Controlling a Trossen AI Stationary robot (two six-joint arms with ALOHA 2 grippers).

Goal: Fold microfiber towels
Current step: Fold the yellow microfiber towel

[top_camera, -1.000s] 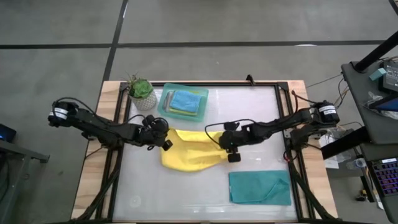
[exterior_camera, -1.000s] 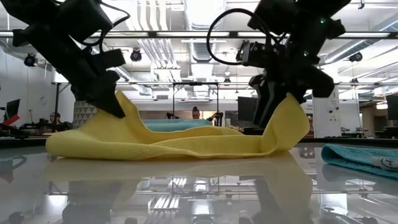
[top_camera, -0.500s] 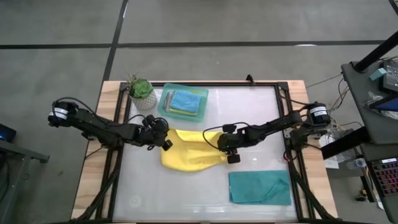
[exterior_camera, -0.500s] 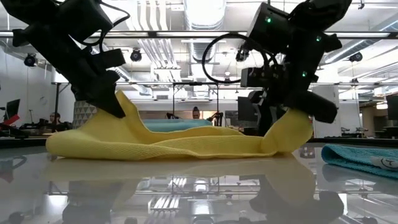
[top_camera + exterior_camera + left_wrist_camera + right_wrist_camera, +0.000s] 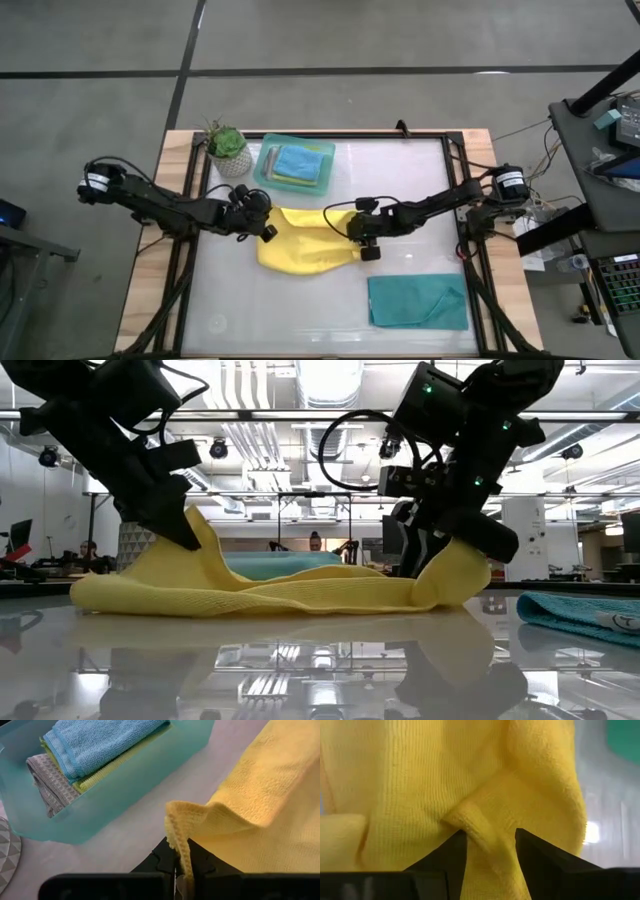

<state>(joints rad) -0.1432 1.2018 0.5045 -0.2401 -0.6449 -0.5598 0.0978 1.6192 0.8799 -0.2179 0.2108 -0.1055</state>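
Folding yellow towel (image 5: pixel 305 243) mid-table. Nearest: teal towel (image 5: pixel 418 301), front right, flat, small white tag in low view, text unreadable. Left gripper (image 5: pixel 181 869) clamped shut on yellow corner, lifted off table. Right gripper (image 5: pixel 490 847) jaws spread, fold of yellow cloth between fingers, not pinched; grip unconfirmed. Advice: close right fully on edge first, lift both corners level, carry over together, keep edges aligned. Far: tray (image 5: pixel 266 167) with blue, green, grey towels stacked, plant (image 5: pixel 226 146) beside. No other writing legible.
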